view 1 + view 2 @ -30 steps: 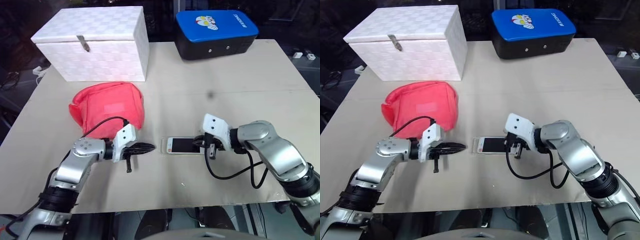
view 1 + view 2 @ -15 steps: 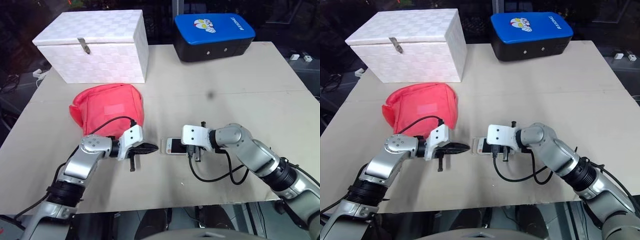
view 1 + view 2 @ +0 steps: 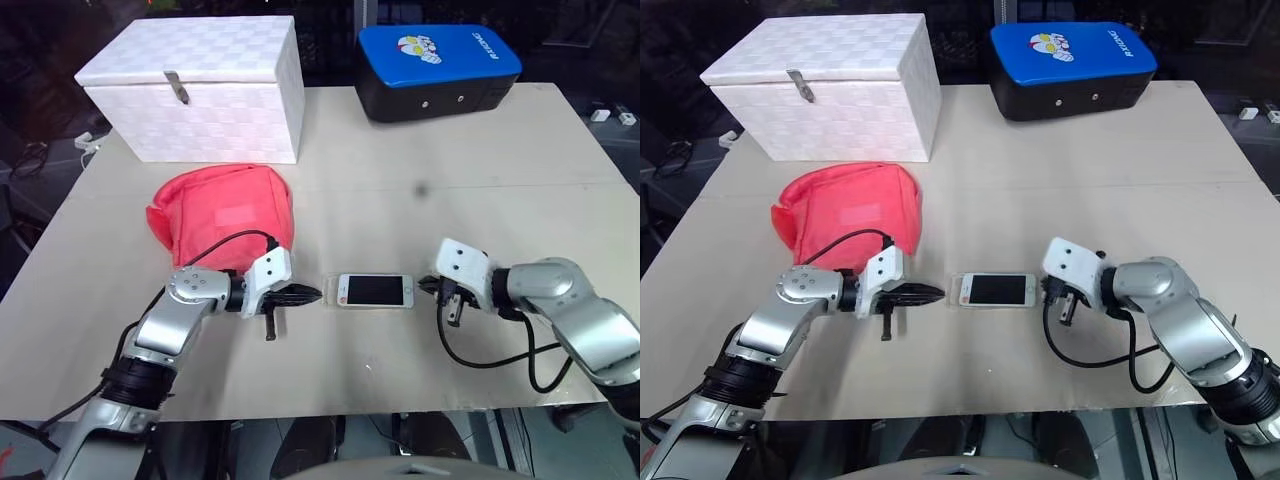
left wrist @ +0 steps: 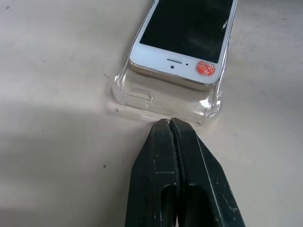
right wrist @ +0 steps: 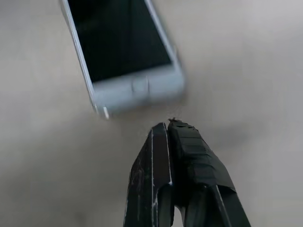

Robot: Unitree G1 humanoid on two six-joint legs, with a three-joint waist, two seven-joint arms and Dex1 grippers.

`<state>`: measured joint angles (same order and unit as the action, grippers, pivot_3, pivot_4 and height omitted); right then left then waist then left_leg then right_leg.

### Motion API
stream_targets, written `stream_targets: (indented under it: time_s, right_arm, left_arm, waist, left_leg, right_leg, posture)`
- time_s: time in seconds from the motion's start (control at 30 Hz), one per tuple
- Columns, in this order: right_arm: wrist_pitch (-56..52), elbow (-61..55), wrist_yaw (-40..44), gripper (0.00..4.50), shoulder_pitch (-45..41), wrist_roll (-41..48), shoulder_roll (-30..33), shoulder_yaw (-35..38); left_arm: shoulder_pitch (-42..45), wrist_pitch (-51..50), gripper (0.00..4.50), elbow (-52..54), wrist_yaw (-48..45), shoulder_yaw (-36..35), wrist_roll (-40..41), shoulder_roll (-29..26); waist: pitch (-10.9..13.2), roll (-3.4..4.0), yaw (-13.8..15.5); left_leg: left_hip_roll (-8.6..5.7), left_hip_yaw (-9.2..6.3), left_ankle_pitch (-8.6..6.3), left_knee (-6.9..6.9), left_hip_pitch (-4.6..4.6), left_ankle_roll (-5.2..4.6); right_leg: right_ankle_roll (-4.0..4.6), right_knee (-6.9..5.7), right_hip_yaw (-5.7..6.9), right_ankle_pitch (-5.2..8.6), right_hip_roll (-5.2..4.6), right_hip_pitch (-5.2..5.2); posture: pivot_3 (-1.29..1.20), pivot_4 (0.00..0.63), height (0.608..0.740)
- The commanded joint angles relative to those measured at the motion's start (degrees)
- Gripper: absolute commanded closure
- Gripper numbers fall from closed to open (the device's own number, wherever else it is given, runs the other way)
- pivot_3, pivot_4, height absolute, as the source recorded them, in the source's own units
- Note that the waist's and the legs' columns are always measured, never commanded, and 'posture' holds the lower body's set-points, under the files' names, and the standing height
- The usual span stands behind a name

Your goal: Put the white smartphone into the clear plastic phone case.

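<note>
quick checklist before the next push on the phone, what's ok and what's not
1. White smartphone lying in the clear plastic phone case: ok.
2. Phone fully seated at the end near the left gripper: not ok, a stretch of empty case shows.
3. Left gripper jaws shut, tip at the case end: ok.
4. Right gripper jaws shut, just off the phone's other end: ok.
5. Phone's far end clipped in: cannot tell.
</note>
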<state>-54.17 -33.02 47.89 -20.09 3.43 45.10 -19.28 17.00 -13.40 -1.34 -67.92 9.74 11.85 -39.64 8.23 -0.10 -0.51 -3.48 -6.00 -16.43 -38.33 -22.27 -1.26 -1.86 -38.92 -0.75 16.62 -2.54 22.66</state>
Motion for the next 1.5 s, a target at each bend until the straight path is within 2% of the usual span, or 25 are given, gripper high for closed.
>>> stream_targets:
  time_s: [0.03, 0.43, 0.57, 0.67, 0.77, 0.9, 1.07, 1.13, 1.23, 1.37, 1.5]
  right_arm:
    - [-2.34, -1.86, -1.94, 4.47, -1.46, -0.53, -0.58, -1.50]
    - [-3.66, 0.19, -1.91, 4.47, -9.44, -2.50, -5.02, -14.77]
    - [-2.20, 2.07, -1.73, 4.47, -11.76, -4.81, -5.99, -19.21]
    - [2.84, 5.67, -2.83, 4.47, -13.59, -9.99, -5.42, -22.39]
    - [3.09, 6.63, -2.87, 4.47, -13.68, -10.29, -5.13, -19.07]
    - [1.41, 4.99, -0.77, 4.47, -12.86, -8.39, -2.16, -13.34]
    - [-0.38, 3.85, -0.34, 4.47, -10.21, -2.99, -1.42, -2.37]
    - [1.17, 2.66, 1.35, 4.47, -8.18, 0.96, -2.25, 1.52]
    - [-0.12, -2.01, 7.47, 4.47, -4.59, 11.66, -3.87, 6.94]
    - [1.35, -3.71, 9.76, 4.47, -2.74, 13.61, -1.72, 3.01]
    - [5.35, 0.10, 7.98, 4.47, -3.96, 9.56, -2.58, -4.03]
  left_arm:
    - [0.99, 0.33, 4.50, 0.36, -0.34, 1.27, -0.43, 0.55]
    - [1.38, -0.01, 4.50, 1.00, -0.54, 2.19, -1.20, 1.39]
    - [1.42, -0.11, 4.50, 1.05, -0.41, 2.20, -1.46, 1.70]
    - [1.08, -0.42, 4.50, 1.38, -0.31, 2.01, -1.48, 1.74]
    - [0.59, -0.67, 4.50, 1.73, -0.31, 1.67, -1.65, 1.72]
    - [0.14, -1.14, 4.50, 2.18, -0.06, 1.31, -1.67, 1.77]
    - [-0.18, -1.08, 4.50, 2.21, 0.13, 1.13, -1.72, 1.71]
    - [-0.23, -1.08, 4.50, 2.26, 0.16, 1.11, -1.63, 1.64]
    - [-0.16, -0.95, 4.50, 2.11, 0.14, 1.20, -1.61, 1.58]
    - [0.02, -0.61, 4.50, 1.87, -0.02, 1.22, -1.69, 1.40]
    - [-0.08, -0.54, 4.50, 2.01, 0.03, 1.24, -1.72, 1.28]
  waist:
    - [0.00, 0.00, 0.03]
    - [0.00, 0.00, 0.04]
    - [-0.03, -0.04, -0.20]
    - [-0.05, -0.07, -0.45]
    - [-0.05, -0.07, -0.44]
    - [-0.03, -0.05, -0.11]
    - [-0.02, -0.06, 0.33]
    - [-0.02, -0.06, 0.43]
    - [-0.02, -0.06, 0.45]
    - [-0.01, -0.05, 0.44]
    - [-0.01, -0.05, 0.28]
  left_leg:
    - [0.00, 0.00, 0.00, 0.00, -0.01, 0.00]
    - [0.00, -0.01, 0.00, -0.05, -0.05, 0.00]
    - [0.00, -0.02, 0.01, -0.04, 0.10, 0.01]
    - [0.00, -0.01, 0.00, -0.03, 0.29, 0.00]
    - [0.01, -0.02, -0.13, -0.02, 0.61, -0.23]
    - [0.01, -0.03, -0.01, -0.04, 0.53, -0.02]
    - [0.00, -0.06, 0.00, -0.02, 0.27, 0.00]
    - [0.00, -0.05, 0.00, 0.00, 0.17, 0.00]
    - [0.00, -0.06, 0.00, 0.00, 0.05, 0.00]
    - [0.00, -0.04, -0.01, -0.02, 0.04, -0.03]
    - [0.00, -0.05, -0.01, -0.01, 0.09, -0.02]
  right_leg:
    - [0.00, 0.00, 0.01, 0.00, 0.00, 0.00]
    - [0.00, 0.02, 0.04, 0.00, 0.00, 0.01]
    - [0.00, 0.00, 0.03, 0.00, 0.01, -0.05]
    - [0.00, -0.03, 0.02, 0.00, 0.01, -0.22]
    - [0.00, -0.03, 0.03, -0.01, 0.04, -0.53]
    - [0.00, -0.04, 0.04, -0.02, 0.04, -0.47]
    - [0.00, 0.11, 0.09, -0.02, 0.00, -0.35]
    - [0.00, 0.11, 0.07, -0.02, 0.00, -0.23]
    - [0.01, 0.09, 0.07, -0.02, 0.00, -0.11]
    - [0.00, 0.10, 0.05, -0.02, -0.02, -0.14]
    - [0.01, 0.05, 0.07, -0.01, -0.01, -0.14]
  posture:
    - [0.00, 0.150, 0.740]
    - [0.00, 0.150, 0.740]
    - [0.00, 0.150, 0.740]
    - [0.00, 0.150, 0.740]
    - [0.00, 0.150, 0.740]
    - [0.00, 0.150, 0.740]
    - [0.00, 0.150, 0.740]
    - [0.00, 0.150, 0.740]
    - [0.00, 0.150, 0.740]
    - [0.00, 0.150, 0.740]
    - [0.00, 0.150, 0.740]
